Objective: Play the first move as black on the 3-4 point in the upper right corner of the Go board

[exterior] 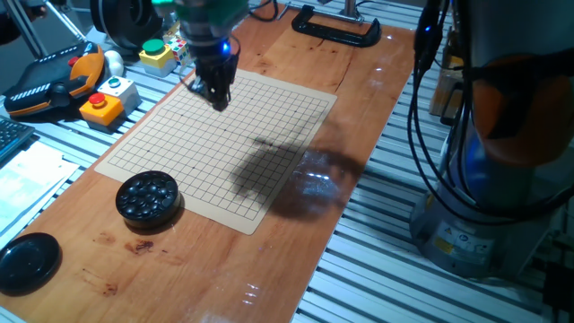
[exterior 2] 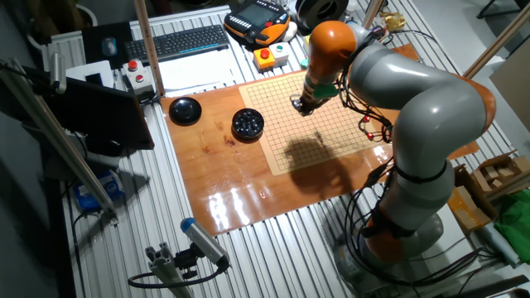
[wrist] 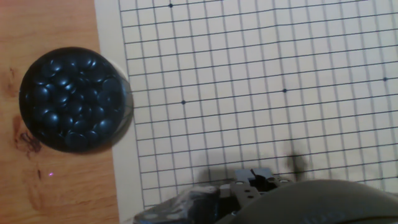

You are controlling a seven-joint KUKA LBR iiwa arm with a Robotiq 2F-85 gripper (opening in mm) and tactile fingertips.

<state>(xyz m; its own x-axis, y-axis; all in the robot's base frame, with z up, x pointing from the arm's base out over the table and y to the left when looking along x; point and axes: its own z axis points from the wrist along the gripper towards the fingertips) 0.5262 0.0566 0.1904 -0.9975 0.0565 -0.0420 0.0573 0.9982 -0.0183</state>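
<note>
The Go board [exterior: 269, 135] lies on the wooden table, with no stone on its grid that I can see. My gripper [exterior: 218, 99] hangs well above the board's far left corner region, fingers pointing down and drawn together. It also shows in the other fixed view [exterior 2: 300, 105]. I cannot make out a black stone between the fingertips. In the hand view only a blurred part of the gripper [wrist: 255, 182] shows at the bottom edge, over the grid [wrist: 261, 93]. The black bowl of stones [exterior: 148, 197] stands at the board's near left corner, also seen in the hand view [wrist: 73, 99].
The bowl's black lid [exterior: 27, 262] lies on the near left of the table. Button boxes [exterior: 108, 99] and a teach pendant [exterior: 49, 81] sit beyond the left edge. A black clamp [exterior: 336, 27] lies at the table's far end. The arm's base [exterior: 502, 179] stands at right.
</note>
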